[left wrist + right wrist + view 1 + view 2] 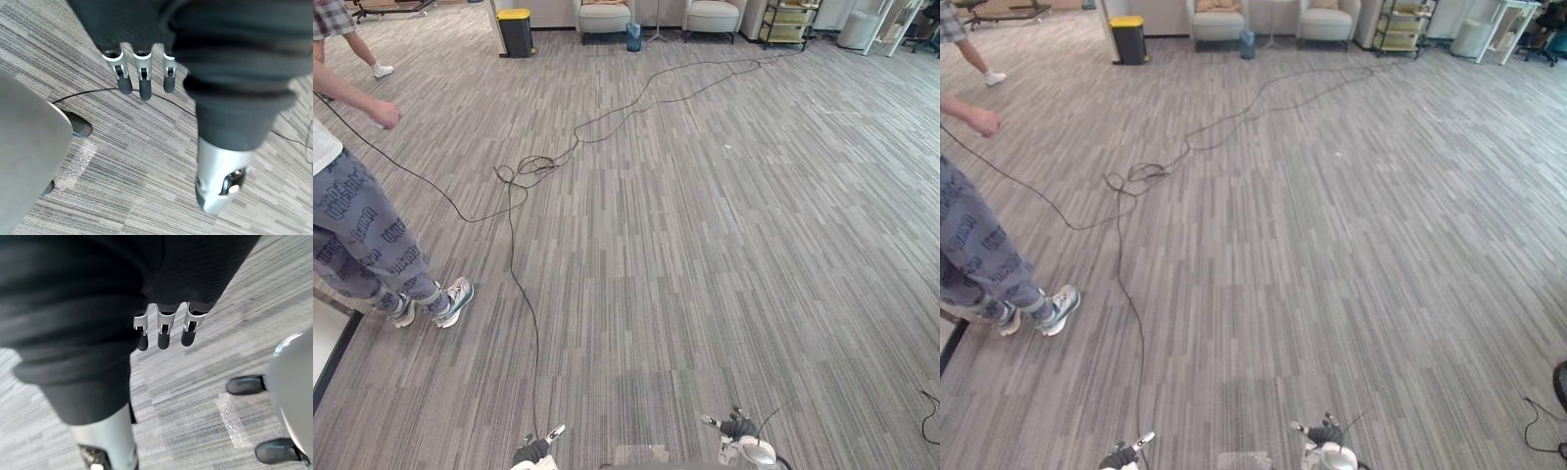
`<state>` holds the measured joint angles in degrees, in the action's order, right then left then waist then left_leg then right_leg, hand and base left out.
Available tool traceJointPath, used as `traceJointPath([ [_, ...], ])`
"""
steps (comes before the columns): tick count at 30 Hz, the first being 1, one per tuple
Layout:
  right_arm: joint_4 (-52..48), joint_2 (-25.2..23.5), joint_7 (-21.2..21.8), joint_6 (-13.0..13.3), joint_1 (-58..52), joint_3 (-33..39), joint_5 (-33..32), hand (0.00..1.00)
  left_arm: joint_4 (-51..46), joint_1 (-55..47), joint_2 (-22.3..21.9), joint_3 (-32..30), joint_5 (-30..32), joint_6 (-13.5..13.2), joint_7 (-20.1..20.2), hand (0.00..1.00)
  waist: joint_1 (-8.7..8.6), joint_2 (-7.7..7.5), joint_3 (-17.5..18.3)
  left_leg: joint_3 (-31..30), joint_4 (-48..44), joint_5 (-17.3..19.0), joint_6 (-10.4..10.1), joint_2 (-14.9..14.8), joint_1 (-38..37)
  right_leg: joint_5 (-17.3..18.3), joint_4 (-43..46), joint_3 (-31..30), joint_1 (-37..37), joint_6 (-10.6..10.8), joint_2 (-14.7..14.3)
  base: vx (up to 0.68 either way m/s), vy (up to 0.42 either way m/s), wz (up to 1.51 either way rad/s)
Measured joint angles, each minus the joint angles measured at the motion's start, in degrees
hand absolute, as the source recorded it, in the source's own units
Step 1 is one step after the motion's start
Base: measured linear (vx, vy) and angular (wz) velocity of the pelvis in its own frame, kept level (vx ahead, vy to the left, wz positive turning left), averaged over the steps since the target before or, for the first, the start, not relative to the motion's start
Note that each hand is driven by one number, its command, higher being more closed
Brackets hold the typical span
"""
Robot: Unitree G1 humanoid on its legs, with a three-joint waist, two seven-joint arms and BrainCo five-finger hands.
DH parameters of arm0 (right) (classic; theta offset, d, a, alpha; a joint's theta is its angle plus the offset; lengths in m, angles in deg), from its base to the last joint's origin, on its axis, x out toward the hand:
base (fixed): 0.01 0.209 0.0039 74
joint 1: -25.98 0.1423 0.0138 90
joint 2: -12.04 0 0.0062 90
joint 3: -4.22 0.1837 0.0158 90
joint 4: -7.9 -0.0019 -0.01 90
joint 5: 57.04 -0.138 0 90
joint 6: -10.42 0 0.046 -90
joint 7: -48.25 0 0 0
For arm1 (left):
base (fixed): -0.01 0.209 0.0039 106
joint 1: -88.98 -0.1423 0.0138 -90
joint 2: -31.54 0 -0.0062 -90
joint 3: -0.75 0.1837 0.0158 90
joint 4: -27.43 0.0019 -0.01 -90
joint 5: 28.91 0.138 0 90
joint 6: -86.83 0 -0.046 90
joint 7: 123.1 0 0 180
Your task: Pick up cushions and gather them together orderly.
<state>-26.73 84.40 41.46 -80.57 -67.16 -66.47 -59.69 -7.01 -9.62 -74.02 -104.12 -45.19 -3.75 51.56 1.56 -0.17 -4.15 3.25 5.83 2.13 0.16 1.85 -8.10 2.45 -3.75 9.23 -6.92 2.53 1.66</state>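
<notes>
Far across the grey carpet stand two pale armchairs point(605, 17) point(713, 15). A tan cushion point(1217, 5) lies on the seat of the left one. My left hand point(533, 451) and right hand point(736, 428) hang low at the near edge, far from the chairs. In the left wrist view the left hand's fingers point(142, 78) point straight down over bare carpet and hold nothing. The right hand's fingers point(164, 330) hang just as straight and empty in the right wrist view.
A person point(357, 230) in patterned trousers stands close at the left. At the back are a black bin with a yellow lid point(516, 31), a small blue bin point(633, 36) and a shelf cart point(788, 22). A white slab with a dark edge point(327, 345) lies lower left.
</notes>
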Motion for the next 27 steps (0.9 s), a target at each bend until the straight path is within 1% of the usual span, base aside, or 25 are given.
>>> traceJointPath([
  [4, 2.21, 0.27, 0.0, -0.14, 0.85, 2.17, -2.39, 0.0, 0.26, 0.18, 0.01, 0.03, 1.65, 0.02, 0.37, 0.0, -0.19, 0.01, -0.01, -0.92, 0.01, -0.03, 0.04, 0.2, 0.09, 0.02, -0.34, 0.99, -0.39, 0.01, 0.15, -0.01, -0.02, 0.1],
  [8, 3.08, 0.3, 0.01, -0.16, 1.0, 3.77, -2.63, 0.0, 1.29, 1.06, 0.03, 0.11, 3.59, 0.08, 0.55, 0.0, -0.19, 0.2, -0.26, -1.72, 0.06, -0.1, 0.15, 0.46, 0.24, 0.2, -0.42, 1.68, -0.56, 0.2, 0.31, -0.02, -0.016, 0.09],
  [10, 3.45, 0.46, 0.02, -0.1, 1.08, 4.22, -4.2, 0.0, 1.4, 1.1, 0.02, 0.24, 3.84, 0.12, 0.57, 0.0, -0.2, 0.23, -0.33, -2.06, 0.07, -0.15, 0.23, 0.56, 0.41, 0.25, -0.42, 1.93, -0.54, 0.24, 0.35, -0.02, -0.013, 0.11],
  [13, 5.03, 0.67, 0.02, -0.14, 1.92, 5.27, -4.71, 0.0, 1.45, 1.13, 0.07, 0.25, 3.91, 0.27, 0.61, 0.0, -0.28, 0.19, -0.41, -2.21, 0.08, -0.22, 0.33, 0.71, 0.75, 0.25, -0.43, 2.44, -0.42, 0.25, 0.37, -0.02, -0.01, 0.08],
  [21, 6.86, 1.54, 0.17, -0.13, 2.54, 5.36, -4.78, 0.0, 2.52, 2.16, 0.56, 1.31, 6.19, 0.37, 0.62, 0.0, -0.36, 0.33, -0.61, -2.28, 0.1, -0.31, 0.46, 0.9, 0.88, 0.25, -0.41, 2.53, -0.4, 0.25, 0.52, -0.01, -0.004, 0.01],
  [27, 6.86, 1.72, 0.44, -0.12, 2.53, 5.35, -5.32, 0.0, 2.54, 2.34, 0.96, 2.61, 7.33, 0.43, 0.64, 0.0, -0.94, 0.45, -0.92, -2.32, 0.35, -0.37, 0.55, 0.96, 0.97, 0.26, -0.38, 2.57, -0.32, 0.26, 0.57, -0.02, -0.006, 0.0],
])
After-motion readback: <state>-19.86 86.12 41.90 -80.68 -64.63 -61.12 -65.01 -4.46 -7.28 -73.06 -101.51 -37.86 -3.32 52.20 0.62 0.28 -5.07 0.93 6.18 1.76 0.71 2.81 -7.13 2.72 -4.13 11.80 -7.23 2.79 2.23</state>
